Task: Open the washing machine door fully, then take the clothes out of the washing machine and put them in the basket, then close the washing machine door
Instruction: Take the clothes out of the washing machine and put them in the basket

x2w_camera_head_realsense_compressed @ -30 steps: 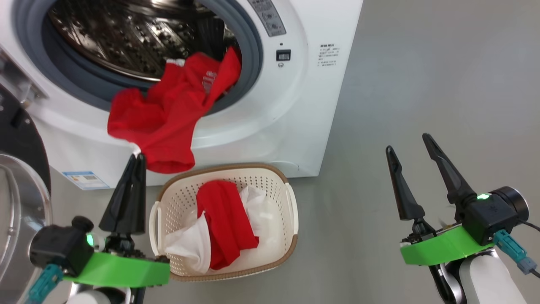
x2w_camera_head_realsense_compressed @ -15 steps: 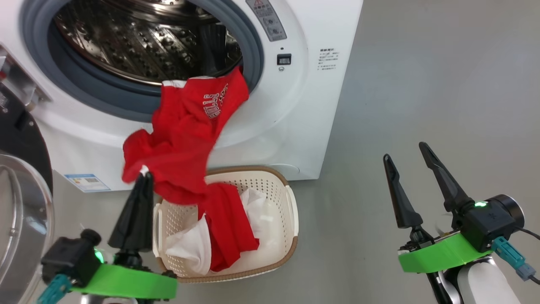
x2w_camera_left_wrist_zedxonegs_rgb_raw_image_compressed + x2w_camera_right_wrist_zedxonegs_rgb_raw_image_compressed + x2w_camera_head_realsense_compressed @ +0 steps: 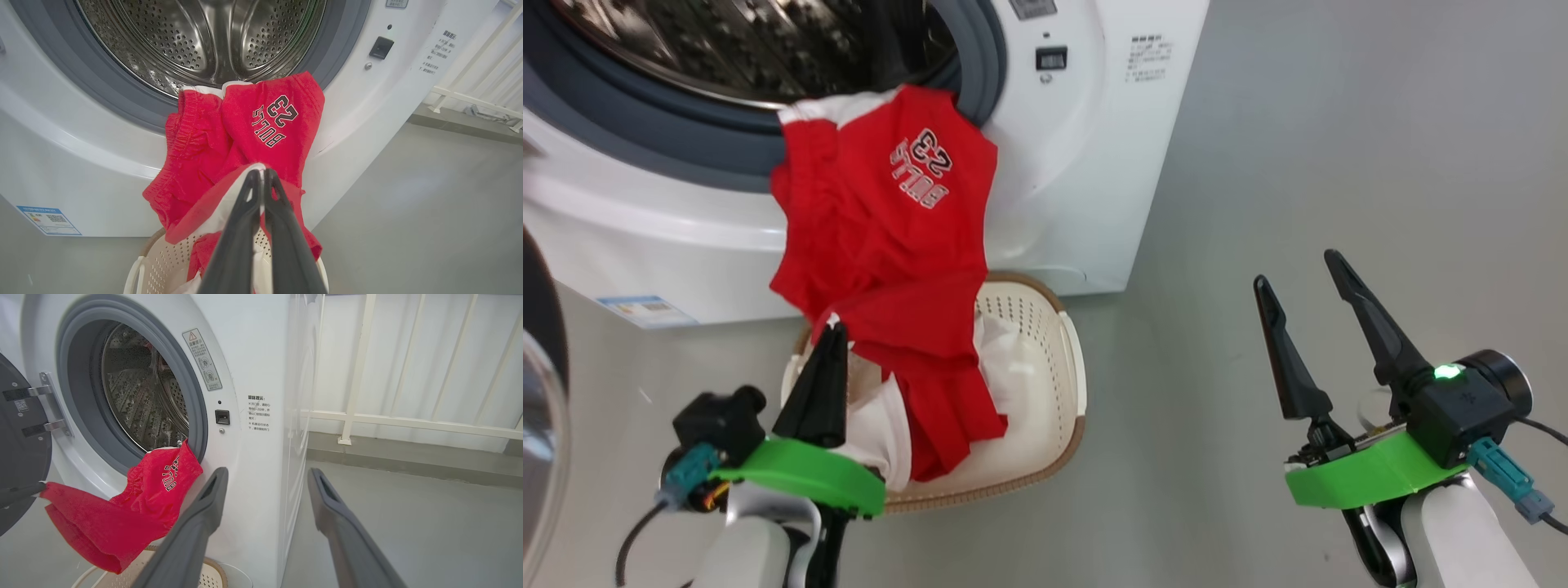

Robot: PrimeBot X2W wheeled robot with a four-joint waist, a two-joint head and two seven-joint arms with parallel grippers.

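Pulled further from the washing machine point(image 3: 1086, 171), the jersey point(image 3: 890, 220) now drapes from the drum lip over the basket point(image 3: 1079, 377), pinched in the closed left gripper point(image 3: 830, 333) for release there, while the right gripper point(image 3: 1296, 269) stands wide open, empty.

Grey floor point(image 3: 1339, 122), with a white railing point(image 3: 408, 424) at its far edge

There were one washing machine point(image 3: 1086, 163), one door point(image 3: 541, 318) at nine o'clock, one basket point(image 3: 1045, 384) at seven, three garments (red jersey point(image 3: 882, 229), red garment point(image 3: 943, 412), white garment point(image 3: 1013, 367)) and two grippers, left gripper point(image 3: 830, 333) and right gripper point(image 3: 1296, 269).
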